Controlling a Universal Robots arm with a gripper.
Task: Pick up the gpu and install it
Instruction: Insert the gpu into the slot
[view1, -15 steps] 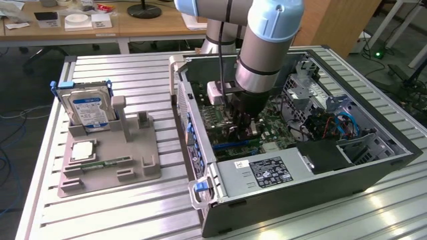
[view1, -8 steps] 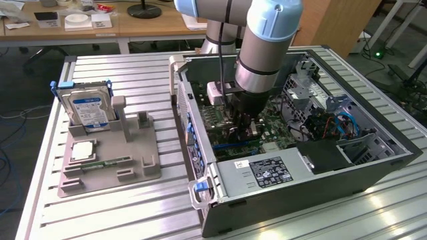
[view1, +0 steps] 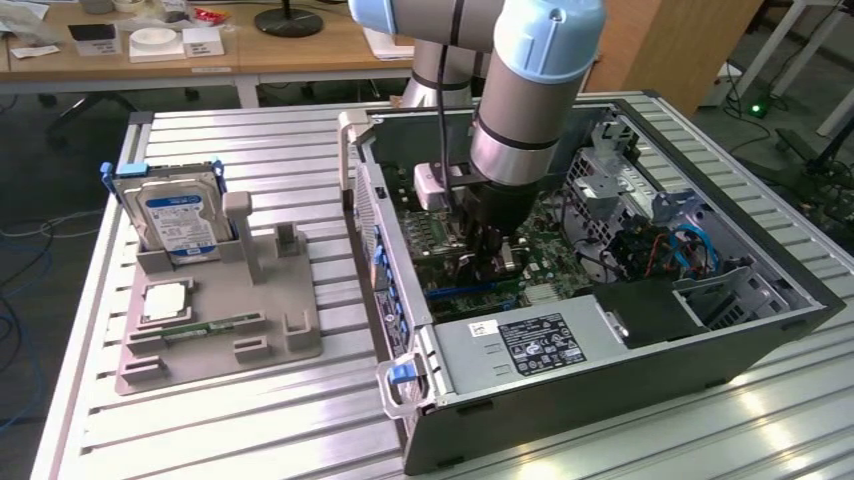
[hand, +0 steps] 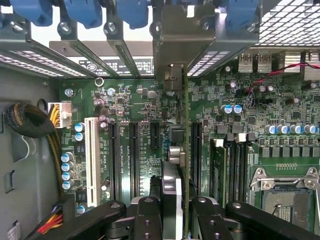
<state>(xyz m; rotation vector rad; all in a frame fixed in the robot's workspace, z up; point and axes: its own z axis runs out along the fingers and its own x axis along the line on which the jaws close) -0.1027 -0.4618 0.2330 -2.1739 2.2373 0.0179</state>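
Two black fingers (hand: 149, 220), partly closed, pinch the thin dark green gpu card (hand: 176, 160) edge-on, its lower edge facing the green motherboard (hand: 145, 100) inside the open grey computer case (view1: 641, 400) on the slatted tabletop (view1: 267, 430). The bracket end points toward the rear openings. Room is tight, with long black expansion slots (hand: 134, 155) close beside it. I cannot tell if it is seated.
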